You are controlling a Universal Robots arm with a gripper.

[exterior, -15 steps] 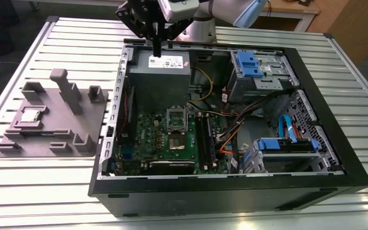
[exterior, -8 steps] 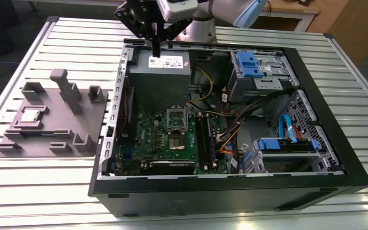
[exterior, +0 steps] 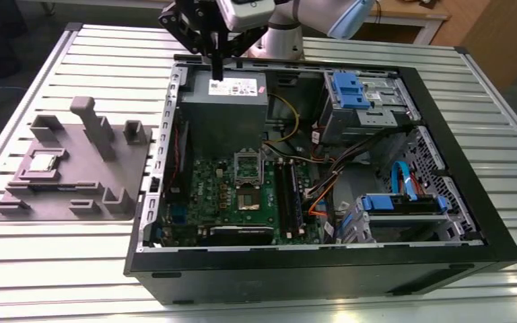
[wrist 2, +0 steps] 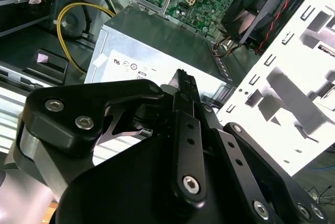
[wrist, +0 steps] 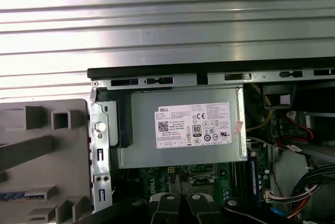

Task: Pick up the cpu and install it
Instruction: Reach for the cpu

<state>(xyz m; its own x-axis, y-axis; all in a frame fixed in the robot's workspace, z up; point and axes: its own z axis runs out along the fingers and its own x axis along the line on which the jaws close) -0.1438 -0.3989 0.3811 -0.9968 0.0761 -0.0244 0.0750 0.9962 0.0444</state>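
Nearest, the open computer case [exterior: 330,272] lay on the slatted tabletop [exterior: 61,269], with its green motherboard [exterior: 209,195] exposed inside. The cpu [exterior: 45,163] sat in a recess of the grey tray [exterior: 106,185] just beside the case on the exterior view's left, well apart from the arm. Farther back, the gripper [exterior: 216,75] hung just above the grey power supply box [exterior: 223,111], its fingers [wrist 2: 184,93] closed together and holding nothing.

Slatted metal worktop [exterior: 70,269], its ribs running across the exterior view. Directly on it: an open black computer case [exterior: 330,272], interior exposed, and, just beside it toward the exterior view's left, a grey moulded fixture tray [exterior: 79,185].
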